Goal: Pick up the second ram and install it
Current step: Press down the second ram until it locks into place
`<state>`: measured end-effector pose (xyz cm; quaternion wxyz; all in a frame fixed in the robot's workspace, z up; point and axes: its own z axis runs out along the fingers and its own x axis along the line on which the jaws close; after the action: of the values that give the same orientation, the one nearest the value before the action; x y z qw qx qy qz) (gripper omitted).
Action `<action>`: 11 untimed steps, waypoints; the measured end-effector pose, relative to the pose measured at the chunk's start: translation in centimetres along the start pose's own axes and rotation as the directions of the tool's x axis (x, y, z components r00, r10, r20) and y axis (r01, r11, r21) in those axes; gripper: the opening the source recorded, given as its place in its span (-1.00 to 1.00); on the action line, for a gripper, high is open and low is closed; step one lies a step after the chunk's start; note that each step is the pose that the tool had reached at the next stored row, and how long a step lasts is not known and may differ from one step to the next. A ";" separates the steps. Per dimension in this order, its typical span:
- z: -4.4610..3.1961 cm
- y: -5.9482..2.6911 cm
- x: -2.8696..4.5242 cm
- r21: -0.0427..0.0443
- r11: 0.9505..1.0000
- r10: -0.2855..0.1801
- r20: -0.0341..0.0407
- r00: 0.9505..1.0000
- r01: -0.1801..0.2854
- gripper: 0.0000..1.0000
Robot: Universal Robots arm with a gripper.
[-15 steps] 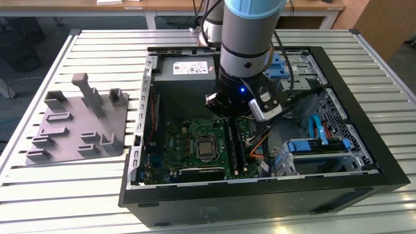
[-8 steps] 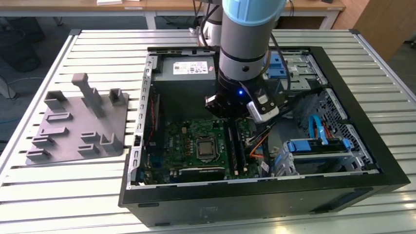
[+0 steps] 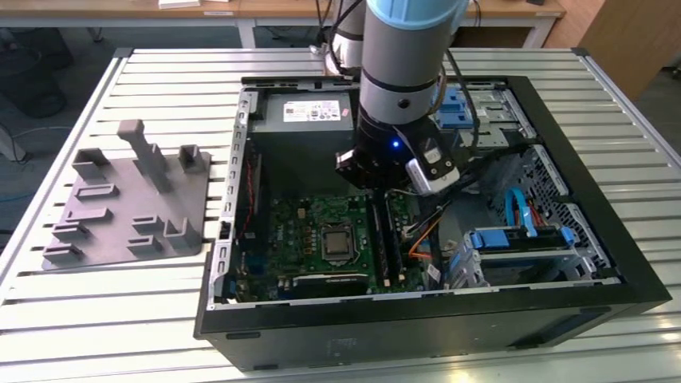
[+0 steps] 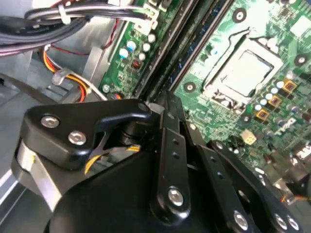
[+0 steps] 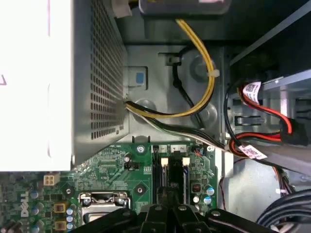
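My gripper (image 3: 390, 188) hangs inside the open computer case (image 3: 596, 239), low over the green motherboard (image 3: 309, 227). In the second wrist view its black linkages converge with the jaws drawn together at the gripper tip (image 4: 166, 99). That tip sits on the end of a long dark stick, the second ram (image 4: 192, 51), which stands on edge along the memory slots. In the exterior view the ram (image 3: 385, 239) is a dark strip running away from under the gripper. The first wrist view has the gripper (image 5: 171, 201) between the white-clipped memory slots (image 5: 185, 174).
A grey fixture plate (image 3: 127, 199) with upright blocks lies on the slatted table at the exterior view's left. Inside the case are the power supply (image 5: 58, 82), yellow cables (image 5: 204, 73), the processor socket (image 4: 243, 73) and blue drive brackets (image 3: 521, 239).
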<state>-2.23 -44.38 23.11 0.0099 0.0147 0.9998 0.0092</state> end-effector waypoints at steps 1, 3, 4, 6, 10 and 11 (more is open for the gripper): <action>-0.02 -0.27 0.01 0.000 1.000 0.000 0.000 1.000 0.000 -0.80; -0.04 -1.08 0.01 0.001 1.000 0.000 0.000 1.000 0.000 -0.80; -0.03 -1.56 0.00 0.001 1.000 0.000 0.000 1.000 0.000 -0.80; 0.06 -2.46 -0.02 0.001 1.000 0.000 0.000 1.000 0.000 -0.80; 0.66 -4.27 -0.06 0.001 1.000 0.000 0.000 1.000 0.000 -0.80; 0.84 -4.75 -0.06 0.001 1.000 0.000 -0.001 1.000 0.000 -0.80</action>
<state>-2.29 -49.11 22.18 0.0096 0.0148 0.9998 0.0089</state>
